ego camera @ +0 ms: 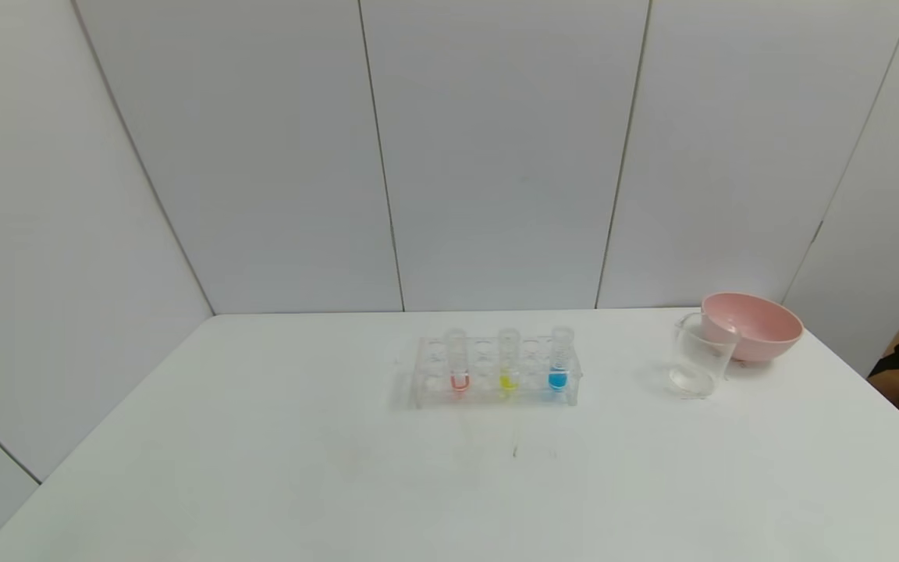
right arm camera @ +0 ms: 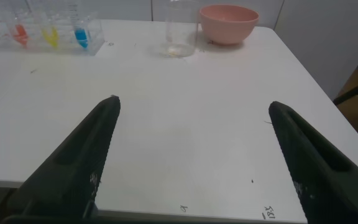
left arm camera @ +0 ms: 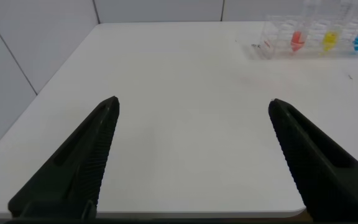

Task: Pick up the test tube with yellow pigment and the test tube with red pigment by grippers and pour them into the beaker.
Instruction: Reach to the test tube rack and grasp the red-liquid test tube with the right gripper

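As you scan the white table (ego camera: 262,468) from left to right, you meet the clear rack (ego camera: 496,371) first, holding three upright tubes: the test tube with red pigment (ego camera: 458,361), the test tube with yellow pigment (ego camera: 508,361) and a blue-tipped tube (ego camera: 559,359). Well to their right stands the beaker (ego camera: 699,355), just in front of the pink bowl (ego camera: 754,325). Nothing lies between rack and beaker. Your left pincer (left arm camera: 191,124) hangs spread wide above the table's near left part; your right pincer (right arm camera: 191,124) hangs equally spread above the near right part. Pale wall panels (ego camera: 496,156) close the back.
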